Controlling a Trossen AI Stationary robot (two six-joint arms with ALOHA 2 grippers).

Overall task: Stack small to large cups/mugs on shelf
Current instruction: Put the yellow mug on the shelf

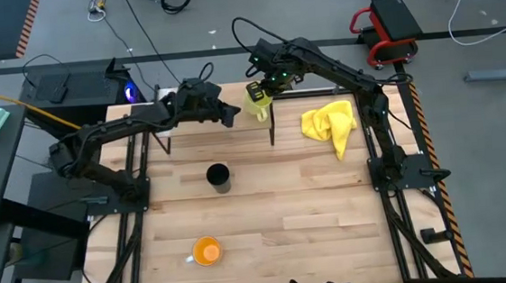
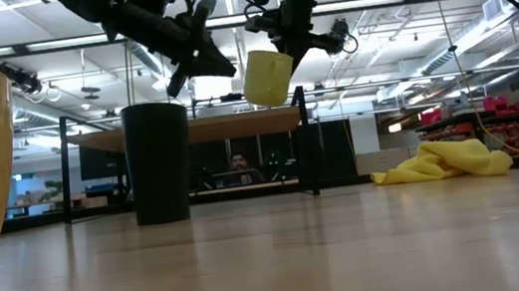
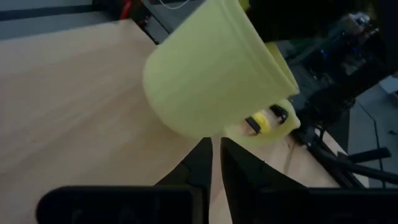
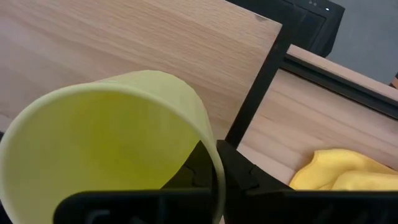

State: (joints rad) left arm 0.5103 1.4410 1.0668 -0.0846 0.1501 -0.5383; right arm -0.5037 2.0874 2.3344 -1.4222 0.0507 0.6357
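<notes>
Your right gripper (image 1: pixel 259 89) was clenched on the yellow mug's (image 1: pixel 256 100) rim, holding it tilted in the air above the shelf (image 1: pixel 207 127), near its right-hand post. Your left gripper (image 1: pixel 230 116) hovered just beside it, fingers nearly together and grasping nothing. The placing step was in hand: the next move called for levelling and lowering onto bare board, well clear of the post and edge; the black cup (image 1: pixel 218 175) and orange mug (image 1: pixel 206 251) stood on the tabletop.

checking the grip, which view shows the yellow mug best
The left wrist view: the yellow mug fills it, outer wall and handle plain. The right wrist view shows its rim and inside, pinched by the right gripper; the high and low views show it small above the shelf.
</notes>
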